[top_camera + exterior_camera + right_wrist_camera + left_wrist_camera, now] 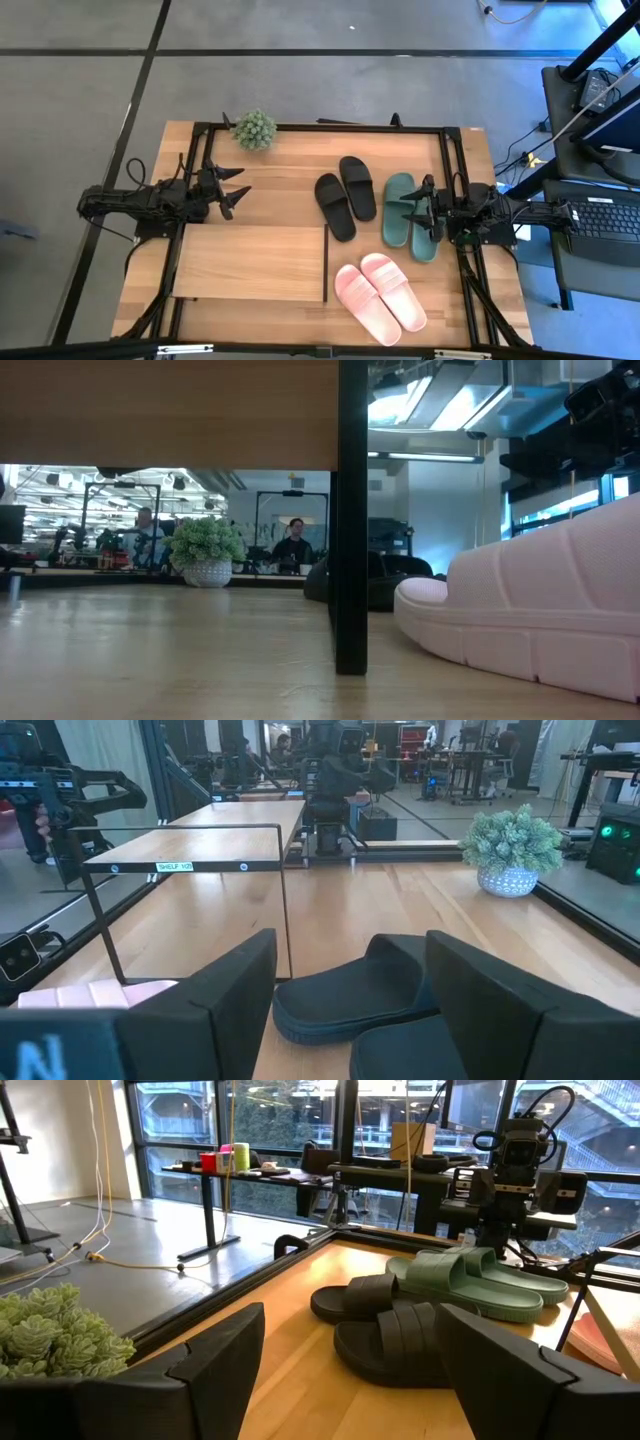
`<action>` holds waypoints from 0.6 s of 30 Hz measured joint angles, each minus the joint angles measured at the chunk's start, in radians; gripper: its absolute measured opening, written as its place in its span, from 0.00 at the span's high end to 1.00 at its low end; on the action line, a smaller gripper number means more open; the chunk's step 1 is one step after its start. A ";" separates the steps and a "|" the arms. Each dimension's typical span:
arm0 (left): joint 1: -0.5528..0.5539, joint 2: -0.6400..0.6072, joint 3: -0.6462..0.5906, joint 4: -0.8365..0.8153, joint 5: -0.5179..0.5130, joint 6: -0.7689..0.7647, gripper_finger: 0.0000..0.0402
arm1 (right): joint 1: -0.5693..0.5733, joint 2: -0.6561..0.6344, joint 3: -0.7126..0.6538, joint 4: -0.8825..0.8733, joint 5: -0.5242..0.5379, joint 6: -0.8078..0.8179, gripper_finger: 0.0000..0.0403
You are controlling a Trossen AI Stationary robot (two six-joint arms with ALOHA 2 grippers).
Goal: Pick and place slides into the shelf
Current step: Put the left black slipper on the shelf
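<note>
Four cameras around one table

The high view looked straight down; the low view sat at tabletop level beside the pink slides. Both wrist views faced each other, sharing the black slides.

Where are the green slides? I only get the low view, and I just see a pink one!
Observer: The green slides lie near the table's right edge, with the right gripper over them, open.
Operator: Any black ones?
Observer: Yes, the black slides lie just left of the green pair.
Operator: And the other arm?
Observer: The left gripper hangs open at the table's left side, near the plant.
</note>
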 joint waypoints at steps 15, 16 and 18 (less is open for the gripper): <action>0.000 0.000 0.000 0.000 0.016 -0.054 0.29 | 0.000 0.000 0.000 0.009 0.118 -0.001 0.37; 0.000 0.000 0.000 0.000 0.016 -0.054 0.29 | 0.000 0.000 0.000 0.010 0.123 0.000 0.37; 0.000 0.000 0.000 0.000 0.016 -0.053 0.29 | 0.000 0.000 0.000 0.010 0.124 0.003 0.37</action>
